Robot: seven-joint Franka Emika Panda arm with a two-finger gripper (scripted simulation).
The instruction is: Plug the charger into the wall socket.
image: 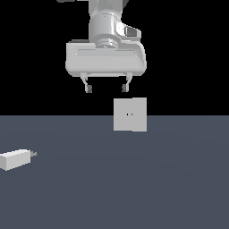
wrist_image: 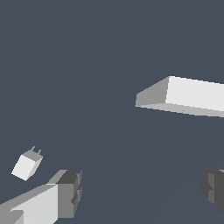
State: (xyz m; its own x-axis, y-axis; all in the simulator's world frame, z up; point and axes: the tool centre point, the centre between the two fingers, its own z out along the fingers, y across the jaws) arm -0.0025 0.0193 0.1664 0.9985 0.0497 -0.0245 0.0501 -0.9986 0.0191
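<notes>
While the gripper (image: 107, 88) hangs high above the floor (image: 134, 188), its jaws are spread wide with nothing between them. Wall socket (image: 130, 115) is the landmark — upright light grey plate standing on the dark grey floor, two tiny holes at its centre. Gripper sits above the socket and slightly toward the exterior view's left of it, not touching. Charger (image: 16, 159) lies flat on the floor, well apart from the socket, far to the exterior view's left of it and nearer the camera — prongs point toward the socket's side. Floor between charger and socket shows bare. Wrist view: charger (wrist_image: 27, 166) small beside one dark fingertip (wrist_image: 70, 192), socket (wrist_image: 188, 98) seen as a slab, apart from both fingers.
</notes>
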